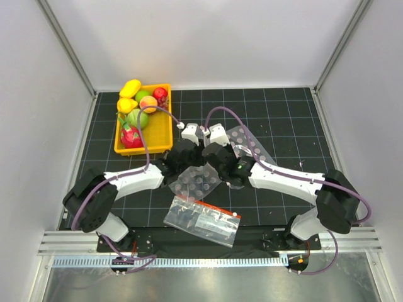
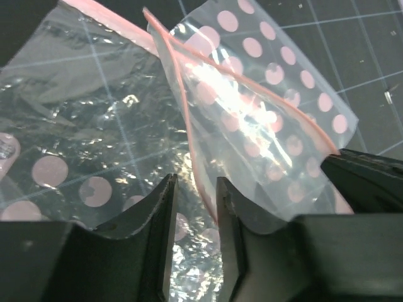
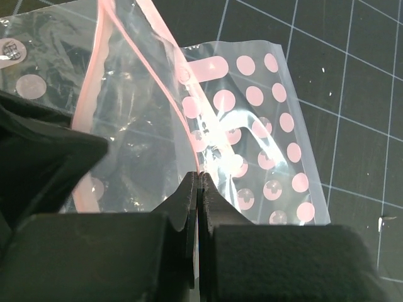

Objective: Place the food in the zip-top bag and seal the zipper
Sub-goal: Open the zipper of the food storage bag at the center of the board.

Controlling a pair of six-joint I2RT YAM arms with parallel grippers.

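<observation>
At mat (image 1: 283,126) centre, my right gripper (image 3: 198,179) pinches tight on the zip-top bag (image 3: 145,126) at its zipper (image 2: 184,94); left gripper (image 2: 195,182) narrowly parted, bag edge between, ungripped.

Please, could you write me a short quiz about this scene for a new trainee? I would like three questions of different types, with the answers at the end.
1. True or false: the right gripper is shut on the edge of the zip-top bag.
2. Fill in: the thin pink line passing between the parted fingers of the left gripper is the bag's ____.
3. Where is the food now? A: in the yellow tray. B: inside the zip-top bag. C: held by the left gripper.
Key: 1 true; 2 zipper; 3 A.
</observation>
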